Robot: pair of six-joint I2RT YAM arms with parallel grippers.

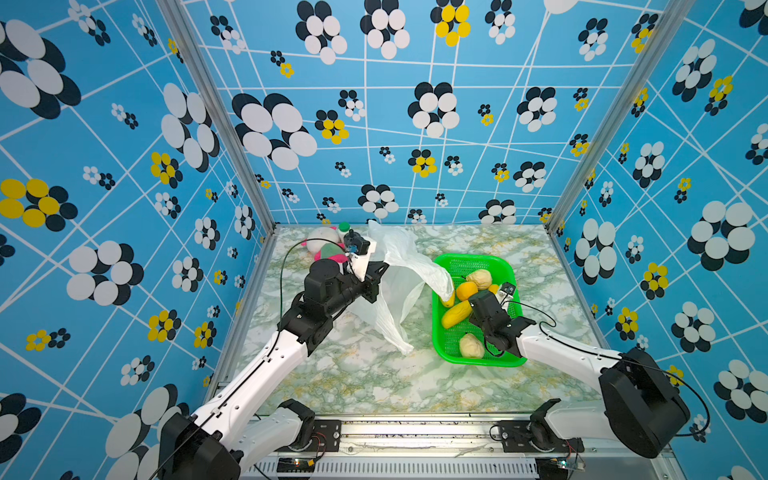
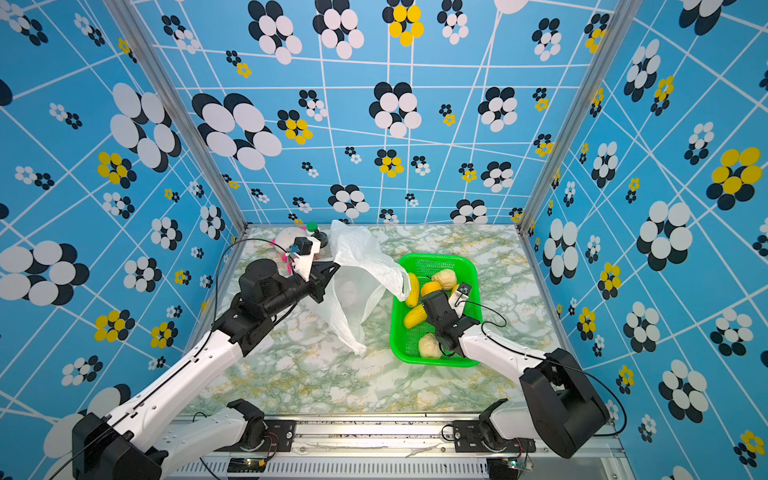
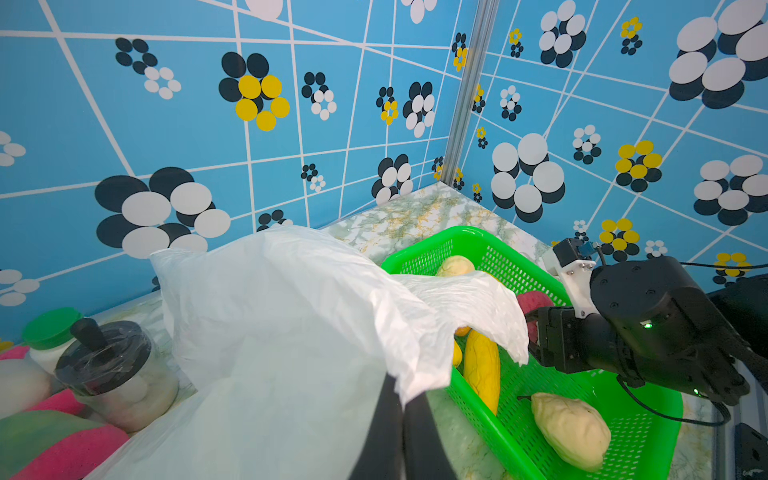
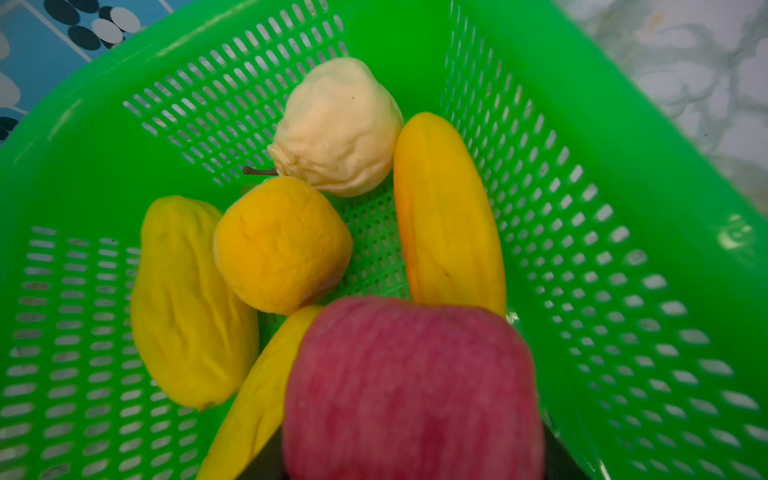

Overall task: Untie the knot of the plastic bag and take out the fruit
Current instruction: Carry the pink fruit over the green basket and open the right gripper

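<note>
Above basket [image 4: 623, 166], pink-red fruit [image 4: 411, 386] clamped in right end effector [image 3: 535, 328]; plastic bag [image 3: 291, 311] clamped in left end effector [image 3: 403, 397].

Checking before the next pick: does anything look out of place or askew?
The plastic bag, pinched in the left tool, drapes a corner over the green basket's rim, partly covering a yellow fruit inside. Nothing looks spilled.

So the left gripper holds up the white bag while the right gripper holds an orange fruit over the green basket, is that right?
Not quite: the right gripper holds a pink-red fruit, not an orange one, as the right wrist view shows. The left gripper does hold up the white bag.
</note>
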